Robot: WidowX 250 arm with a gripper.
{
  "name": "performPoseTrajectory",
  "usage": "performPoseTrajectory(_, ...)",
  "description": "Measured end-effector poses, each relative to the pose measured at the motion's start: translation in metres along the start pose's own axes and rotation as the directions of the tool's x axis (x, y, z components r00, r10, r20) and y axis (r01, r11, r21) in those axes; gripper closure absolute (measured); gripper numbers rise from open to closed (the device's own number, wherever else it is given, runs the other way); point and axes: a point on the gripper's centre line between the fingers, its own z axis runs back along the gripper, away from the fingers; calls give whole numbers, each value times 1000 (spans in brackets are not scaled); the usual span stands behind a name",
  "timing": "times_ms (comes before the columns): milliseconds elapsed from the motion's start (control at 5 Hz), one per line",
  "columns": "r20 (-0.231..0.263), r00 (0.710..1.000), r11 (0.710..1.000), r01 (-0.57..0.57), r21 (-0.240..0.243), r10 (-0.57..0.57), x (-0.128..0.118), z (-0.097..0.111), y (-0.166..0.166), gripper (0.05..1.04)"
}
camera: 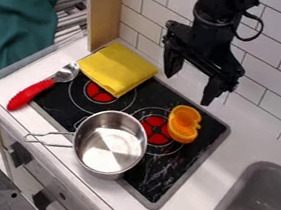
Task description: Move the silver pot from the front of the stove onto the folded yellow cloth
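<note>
Gripper over back of stove — fingers wide apart, holding nothing. Below: yellow cloth, orange cup on burner, steel pot — red-handled spoon left.

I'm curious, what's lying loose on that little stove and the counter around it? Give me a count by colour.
Yellow: 1, the folded cloth
Orange: 1, the cup-like piece
Silver: 1, the metal pot
Red and silver: 1, the spoon
Total: 4
</note>
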Motion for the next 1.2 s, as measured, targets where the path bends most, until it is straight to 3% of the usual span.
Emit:
performPoseTrajectory(200, -31, 999, 1000, -10, -1, 10, -7, -9, 0, 84)
performPoseTrajectory(400, -19, 996, 996, -84, -18, 84, -31, -20, 0, 84)
performPoseTrajectory(800, -43, 978, 979, -205, -15, 204, -71, -26, 2, 84)
performPoseTrajectory(1000, -63, 973, 972, -226, -59, 222, -81, -38, -3, 84)
performPoseTrajectory(1200, -85, 973, 973, -221, -66, 215, -82, -51, -5, 84)
